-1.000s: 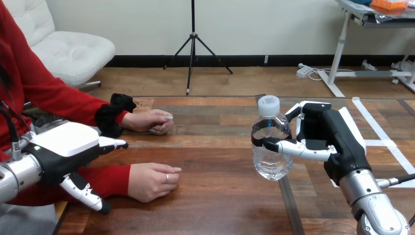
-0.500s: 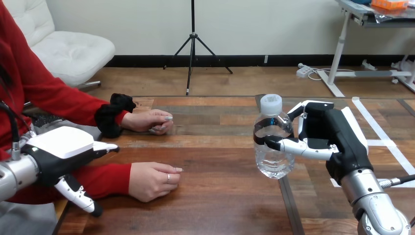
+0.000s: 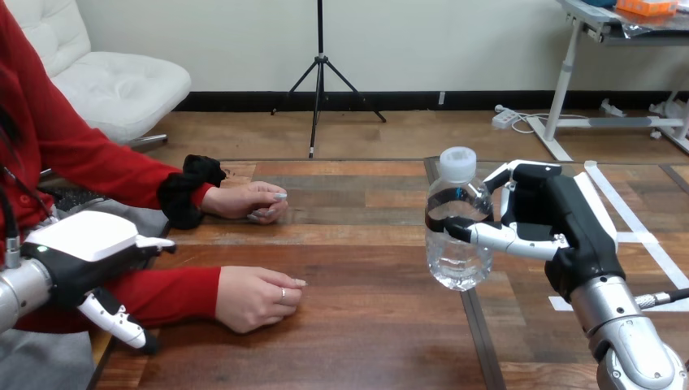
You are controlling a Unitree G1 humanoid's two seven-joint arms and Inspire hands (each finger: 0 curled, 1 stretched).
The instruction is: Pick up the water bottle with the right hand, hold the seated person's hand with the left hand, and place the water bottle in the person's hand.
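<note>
- Right hand: fingers and thumb wrapped round the bottle, which stands upright, right of centre over the surface.
- Left hand: fingers loose, holding nothing, near the left edge.
- Person's nearer hand: lies on the surface, apart from the left hand.

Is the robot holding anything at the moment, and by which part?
Its right hand holds the water bottle, curled round the middle of the bottle's body. Its left hand holds nothing.

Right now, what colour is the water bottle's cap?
White; the cap on the water bottle shows best in the head view.
</note>
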